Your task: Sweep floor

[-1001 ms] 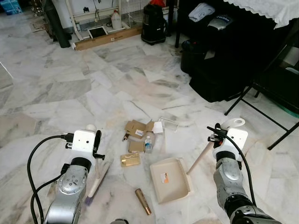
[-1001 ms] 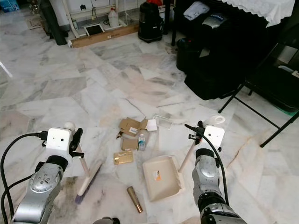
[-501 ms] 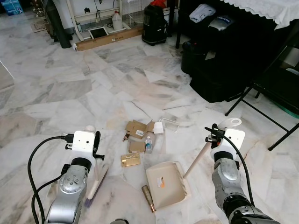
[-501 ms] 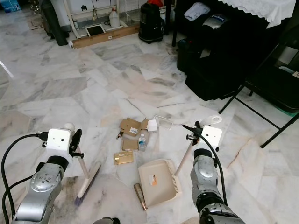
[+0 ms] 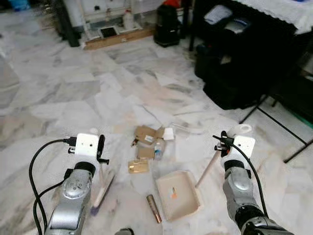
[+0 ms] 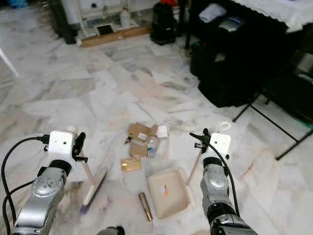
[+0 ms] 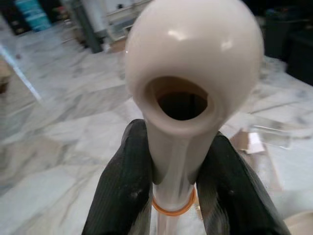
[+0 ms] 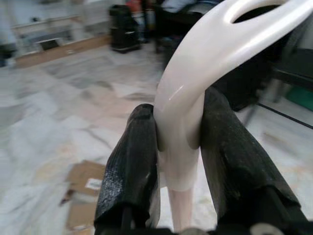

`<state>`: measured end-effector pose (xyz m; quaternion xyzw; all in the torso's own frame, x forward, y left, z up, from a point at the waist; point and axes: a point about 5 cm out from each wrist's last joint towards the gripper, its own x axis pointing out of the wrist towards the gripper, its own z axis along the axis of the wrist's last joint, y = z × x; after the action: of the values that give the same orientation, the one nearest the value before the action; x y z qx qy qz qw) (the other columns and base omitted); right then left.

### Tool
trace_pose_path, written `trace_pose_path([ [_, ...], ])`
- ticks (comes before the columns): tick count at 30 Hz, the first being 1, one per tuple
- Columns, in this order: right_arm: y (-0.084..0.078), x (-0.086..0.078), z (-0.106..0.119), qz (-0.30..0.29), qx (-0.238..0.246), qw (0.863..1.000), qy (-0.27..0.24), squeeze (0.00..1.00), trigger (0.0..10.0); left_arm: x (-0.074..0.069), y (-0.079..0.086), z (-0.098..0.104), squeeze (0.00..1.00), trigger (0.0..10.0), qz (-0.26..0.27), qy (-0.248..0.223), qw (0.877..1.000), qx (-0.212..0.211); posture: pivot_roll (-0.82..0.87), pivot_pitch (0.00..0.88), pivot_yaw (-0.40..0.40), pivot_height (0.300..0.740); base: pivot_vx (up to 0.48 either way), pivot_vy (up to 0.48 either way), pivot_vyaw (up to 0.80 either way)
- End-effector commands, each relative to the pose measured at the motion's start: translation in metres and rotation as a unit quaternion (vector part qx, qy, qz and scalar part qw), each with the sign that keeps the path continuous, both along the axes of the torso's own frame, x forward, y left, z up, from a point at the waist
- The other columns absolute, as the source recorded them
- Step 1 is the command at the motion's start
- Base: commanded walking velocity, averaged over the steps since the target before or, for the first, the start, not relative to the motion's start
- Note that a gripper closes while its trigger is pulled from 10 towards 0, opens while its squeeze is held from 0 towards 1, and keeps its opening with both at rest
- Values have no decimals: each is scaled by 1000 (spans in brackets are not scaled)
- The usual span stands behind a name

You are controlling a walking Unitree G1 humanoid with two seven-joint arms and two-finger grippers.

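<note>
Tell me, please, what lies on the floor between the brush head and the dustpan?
In the left eye view, a brown tube lies between the brush head and dustpan.

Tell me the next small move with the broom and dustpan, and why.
Probably draw the broom in the left gripper rightward toward the dustpan held by the right gripper: the brown tube lies just off the pan's left edge.

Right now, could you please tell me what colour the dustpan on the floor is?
The dustpan is cream with a small orange label, best seen in the left eye view.
</note>
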<state>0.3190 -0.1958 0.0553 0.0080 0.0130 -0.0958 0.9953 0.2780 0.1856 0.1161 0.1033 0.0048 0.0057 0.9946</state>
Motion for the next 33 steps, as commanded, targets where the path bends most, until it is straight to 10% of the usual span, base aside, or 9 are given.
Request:
trace_pose_path([
  [1,1,2,4,3,-4,1000,-8,0,10000,0,4,2,0,10000,7,0,1000,5,154,85,13,740,0,0,800],
  [12,2,3,4,4,-4,1000,-8,0,10000,2,1,2,0,10000,-13,6,1000,5,160,85,13,740,0,0,800],
  [33,2,4,3,2,3,1000,3,0,10000,3,-8,-3,0,10000,-47,48,998,-11,167,85,9,740,0,0,0],
])
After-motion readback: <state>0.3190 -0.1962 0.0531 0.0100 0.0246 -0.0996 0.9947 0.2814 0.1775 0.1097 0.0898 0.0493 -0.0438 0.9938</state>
